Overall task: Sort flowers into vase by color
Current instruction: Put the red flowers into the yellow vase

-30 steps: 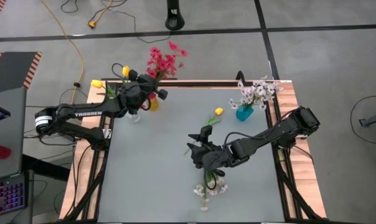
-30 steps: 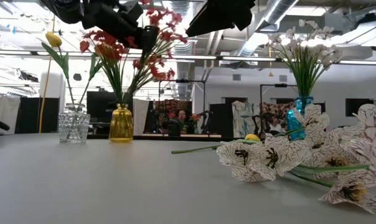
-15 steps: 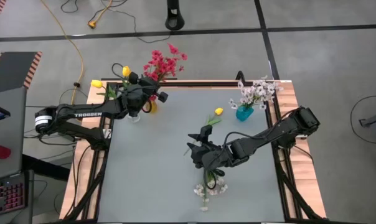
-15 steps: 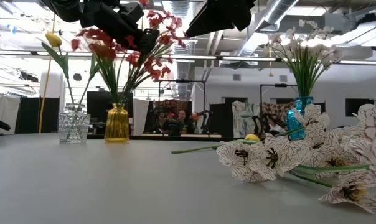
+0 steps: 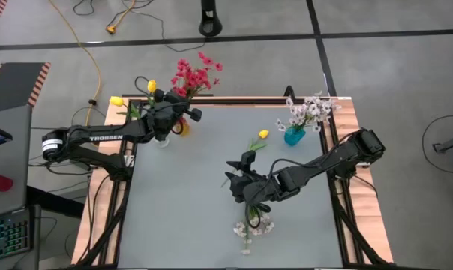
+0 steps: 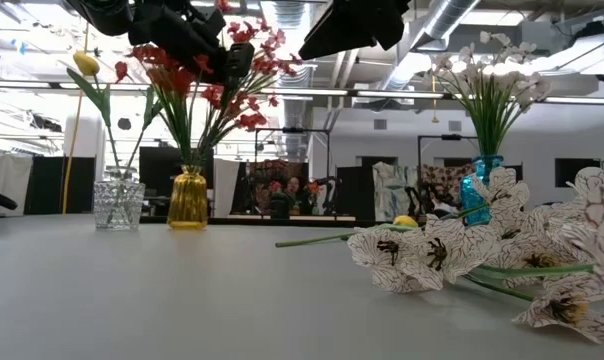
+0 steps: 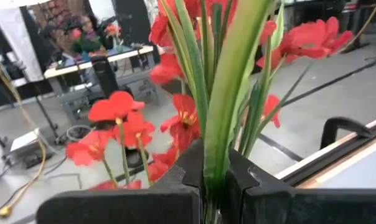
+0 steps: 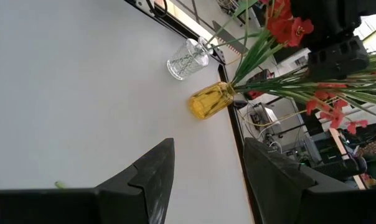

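Observation:
My left gripper (image 5: 175, 112) is shut on a bunch of red-blossom sprays (image 5: 196, 75) whose lower stems stand in the yellow vase (image 5: 183, 127) at the table's far left. Beside it a clear glass vase (image 6: 118, 203) holds yellow tulips (image 5: 151, 85). A blue vase (image 5: 294, 137) at the far right holds white blossoms (image 5: 310, 111). One yellow tulip (image 5: 263, 134) and a white spray (image 5: 250, 225) lie flat on the table. My right gripper (image 5: 238, 176) hovers open over the table's middle, touching nothing. My left gripper pinches the red sprays' green stems (image 7: 216, 163) between its two fingers, partway between the vase mouth and the blossoms. It comes from the table's left, fingers across the stems. The lower stem ends (image 6: 189, 160) sit in the yellow vase, and the blossoms spread above the fingers.
The table's raised wooden rim (image 5: 346, 127) runs close behind the vases. The white spray (image 6: 462, 250) on the near side lies partly under the right arm. Bare grey tabletop (image 5: 181, 195) stretches across the left and near-left. Cables lie on the floor beyond.
My left gripper has nudged the red bunch a little toward the table's left while staying shut. The stems now stand a bit more upright, and the yellow vase has slid slightly leftward with them.

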